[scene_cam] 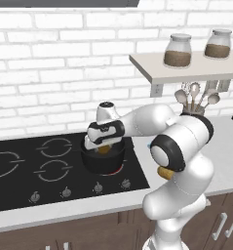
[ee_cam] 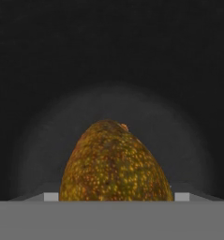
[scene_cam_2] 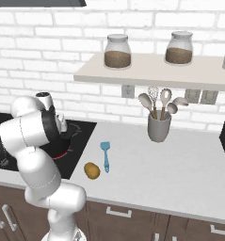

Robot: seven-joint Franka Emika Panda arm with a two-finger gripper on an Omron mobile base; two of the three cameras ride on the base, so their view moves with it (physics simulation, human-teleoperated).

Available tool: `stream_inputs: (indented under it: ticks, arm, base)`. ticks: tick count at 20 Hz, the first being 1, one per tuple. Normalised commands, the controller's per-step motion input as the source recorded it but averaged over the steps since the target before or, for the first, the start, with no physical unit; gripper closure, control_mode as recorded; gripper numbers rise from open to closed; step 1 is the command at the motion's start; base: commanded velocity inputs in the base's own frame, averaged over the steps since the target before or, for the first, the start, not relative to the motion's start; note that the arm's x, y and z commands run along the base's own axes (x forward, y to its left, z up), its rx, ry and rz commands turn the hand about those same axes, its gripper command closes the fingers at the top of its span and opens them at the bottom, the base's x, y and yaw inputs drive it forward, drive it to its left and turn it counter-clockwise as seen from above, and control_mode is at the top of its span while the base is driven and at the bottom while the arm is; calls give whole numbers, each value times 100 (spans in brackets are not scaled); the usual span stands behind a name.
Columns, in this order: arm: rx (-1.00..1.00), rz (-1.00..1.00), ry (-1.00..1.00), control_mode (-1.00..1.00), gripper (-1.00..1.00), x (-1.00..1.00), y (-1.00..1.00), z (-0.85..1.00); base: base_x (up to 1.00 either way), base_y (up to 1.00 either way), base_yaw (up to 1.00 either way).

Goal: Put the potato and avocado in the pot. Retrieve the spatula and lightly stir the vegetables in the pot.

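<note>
- The arm is reaching over the black stove top, with the tool (scene_cam: 104, 146) hanging just above the pot (scene_cam: 103, 161), which is sitting on the front right burner.
- A mottled green-brown avocado (ee_cam: 114, 164) is sitting right at the tool's tips over the pot's dark inside; in the hand view its long axis is running up the frame, with the narrow stem end pointing toward the top of the image.
- The fingers are standing wide, either side of the avocado, but I cannot tell whether they are pressing on it or standing clear of it.
- The potato (scene_cam_2: 91, 171) is lying on the grey worktop (scene_cam_2: 180, 164), just right of the stove's edge, well apart from the pot.
- The spatula (scene_cam_2: 105, 156) is lying flat on the worktop just beside the potato, on its far right; its long axis is running front to back, blade toward the wall, slim handle pointing toward the worktop's front edge.
- A grey utensil holder (scene_cam_2: 159, 126) full of spoons is standing farther back, near the wall.
</note>
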Motion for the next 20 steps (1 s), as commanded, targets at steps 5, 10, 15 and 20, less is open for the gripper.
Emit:
stream_inputs:
  ticks: [5,10,15,20]
  arm:
    - [0,0,0,-100,100,4,1,-13]
    - [0,0,0,-100,-100,6,12,-19]
    - [0,0,0,-100,-100,12,2,-2]
    - [0,0,0,-100,-100,1,0,0]
  base:
    - [0,0,0]
    - [0,0,0]
    - [0,0,0]
    - [0,0,0]
